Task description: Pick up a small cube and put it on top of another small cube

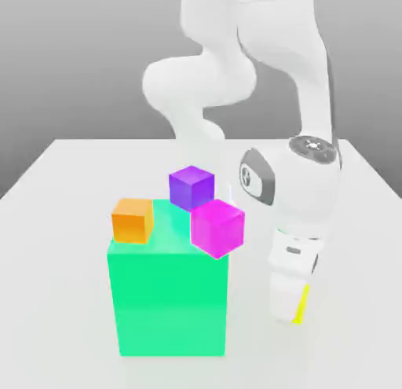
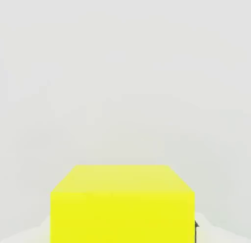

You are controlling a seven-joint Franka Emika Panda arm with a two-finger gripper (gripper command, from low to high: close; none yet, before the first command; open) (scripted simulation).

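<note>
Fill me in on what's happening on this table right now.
A white robot arm has its gripper down at the table, to the exterior view's right of a big green block. The gripper is shut on a small yellow cube, seen close up in the hand view and as a yellow sliver beside the fingers in the exterior view. An orange cube, a purple cube and a magenta cube sit on or around the green block's top. The yellow cube isn't stacked yet.
</note>
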